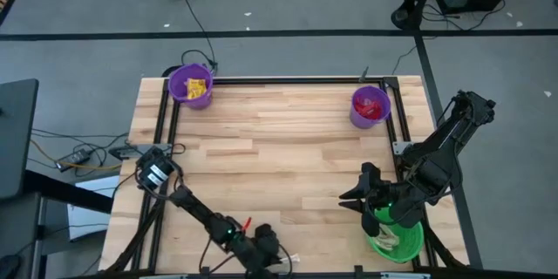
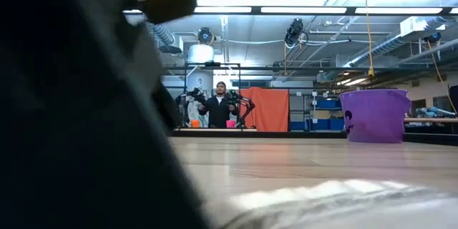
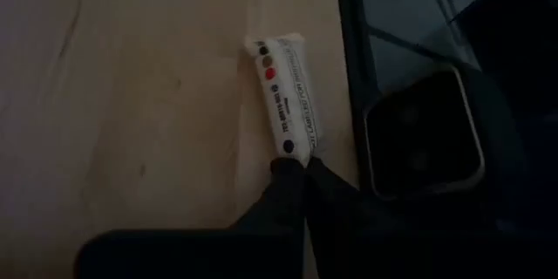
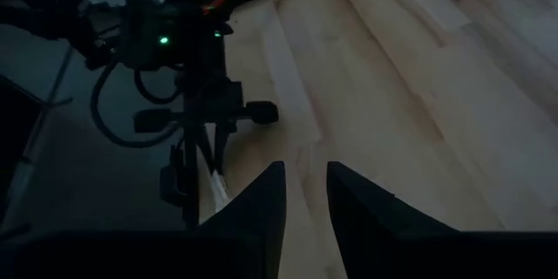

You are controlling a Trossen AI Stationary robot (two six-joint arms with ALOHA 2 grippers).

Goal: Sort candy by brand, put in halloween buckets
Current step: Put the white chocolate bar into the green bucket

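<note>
A small white wrapped candy (image 3: 283, 96) lies on the wooden table by its near edge, also seen in the high view (image 1: 292, 261). My left gripper (image 3: 301, 170) is low over the table and shut on the candy's end. My right gripper (image 1: 357, 196) hangs open in the air beside the green bucket (image 1: 394, 237) at the near right, nothing between its fingers (image 4: 305, 183). Two purple buckets stand at the far edge: the left one (image 1: 190, 85) holds yellow candy, the right one (image 1: 370, 105) holds red candy. My left gripper pinches the candy wrapper's end (image 3: 292, 150) nearest it between the two fingertips. The fingers slant down from the table's left and lie along the candy. The rest of the candy lies flat on the table.
A small boxy camera (image 3: 423, 144) sits right at the table's near edge beside the candy. A black frame (image 1: 166, 131) runs along the table's sides. The wide wooden middle (image 1: 279, 148) lies between the buckets. In the low view, a person (image 2: 218, 107) stands far back in the room.
</note>
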